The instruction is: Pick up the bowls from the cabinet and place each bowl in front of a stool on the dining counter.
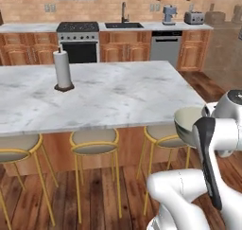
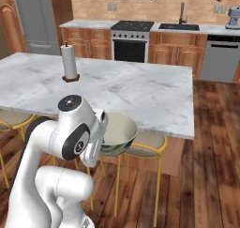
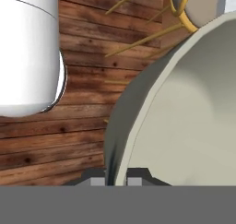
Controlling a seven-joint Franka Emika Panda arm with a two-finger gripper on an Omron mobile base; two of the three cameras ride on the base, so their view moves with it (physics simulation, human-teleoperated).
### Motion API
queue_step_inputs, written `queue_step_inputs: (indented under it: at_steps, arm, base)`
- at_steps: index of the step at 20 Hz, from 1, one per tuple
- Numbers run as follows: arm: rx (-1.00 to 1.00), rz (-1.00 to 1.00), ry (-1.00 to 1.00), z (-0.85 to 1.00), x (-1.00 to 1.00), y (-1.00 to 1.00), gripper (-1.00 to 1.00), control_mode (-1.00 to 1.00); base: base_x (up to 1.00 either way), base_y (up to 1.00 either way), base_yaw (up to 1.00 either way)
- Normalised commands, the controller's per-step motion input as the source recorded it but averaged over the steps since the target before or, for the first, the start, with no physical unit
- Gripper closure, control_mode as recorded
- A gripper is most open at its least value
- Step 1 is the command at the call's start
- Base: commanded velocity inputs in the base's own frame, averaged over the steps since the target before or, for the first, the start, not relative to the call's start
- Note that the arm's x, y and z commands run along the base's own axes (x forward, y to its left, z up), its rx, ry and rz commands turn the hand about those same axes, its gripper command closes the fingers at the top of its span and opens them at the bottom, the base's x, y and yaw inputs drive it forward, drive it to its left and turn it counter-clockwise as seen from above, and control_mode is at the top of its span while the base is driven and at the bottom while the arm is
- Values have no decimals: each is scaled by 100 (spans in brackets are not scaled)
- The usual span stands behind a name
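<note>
Hand view showed the pincer (image 3: 115, 178) clamped on the rim of the cream bowl (image 3: 184, 117), one fingertip either side of the wall. The bowl hung low beside the dining counter (image 2: 154, 105), above a stool (image 2: 147, 145), presumably for carrying.
</note>
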Motion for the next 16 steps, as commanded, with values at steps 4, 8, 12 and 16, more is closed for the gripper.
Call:
queue_step_inputs:
  at_steps: [4,8,12,16]
  arm:
    - [0,0,0,0,0,0,100,100]
    - [0,0,0,0,0,0,100,100]
    - [0,0,0,0,0,0,100,100]
    - [0,0,0,0,0,0,100,100]
  base:
    - [29,-6,-5]
    - [0,-25,-3]
    - [0,-37,-3]
    - [0,-35,-1]
